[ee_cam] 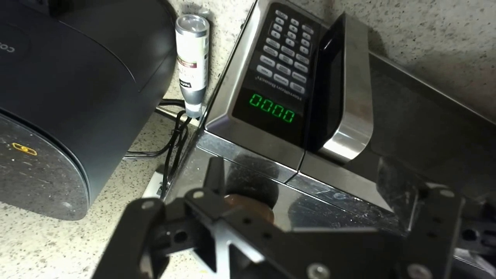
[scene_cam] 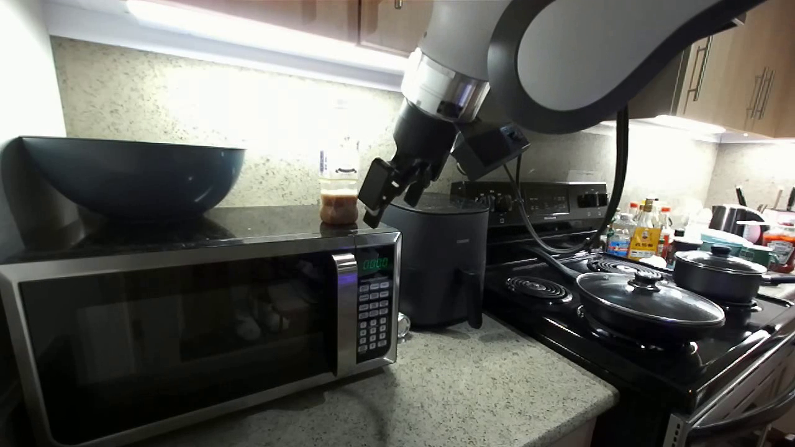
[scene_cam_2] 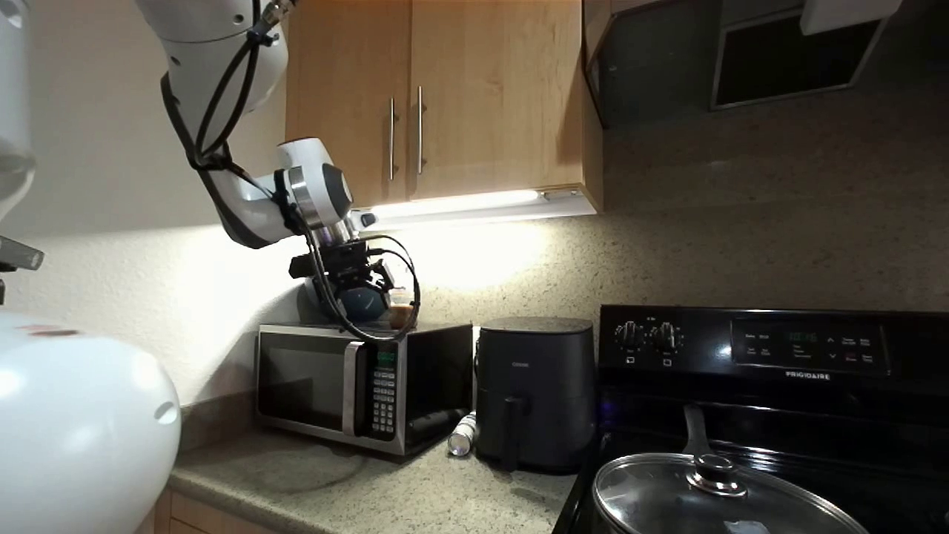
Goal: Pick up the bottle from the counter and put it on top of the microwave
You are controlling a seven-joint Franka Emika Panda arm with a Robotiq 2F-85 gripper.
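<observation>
Bottle (scene_cam: 339, 208) stood upright on top of the microwave (scene_cam: 199, 335), toward its right end, up off the counter (scene_cam: 497, 385). Gripper (ee_cam: 304, 182) was spread wide in the wrist view, the bottle partly hidden behind its linkage. In an exterior view the bottle was just left of the fingers (scene_cam: 376, 183); couldn't tell if they touched. Bowl (scene_cam: 133, 177) sat farther left, same top.

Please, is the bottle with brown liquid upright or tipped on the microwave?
Upright: in an exterior view, the bottle stands on its base atop the microwave, with the brown liquid settled at the bottom.
</observation>
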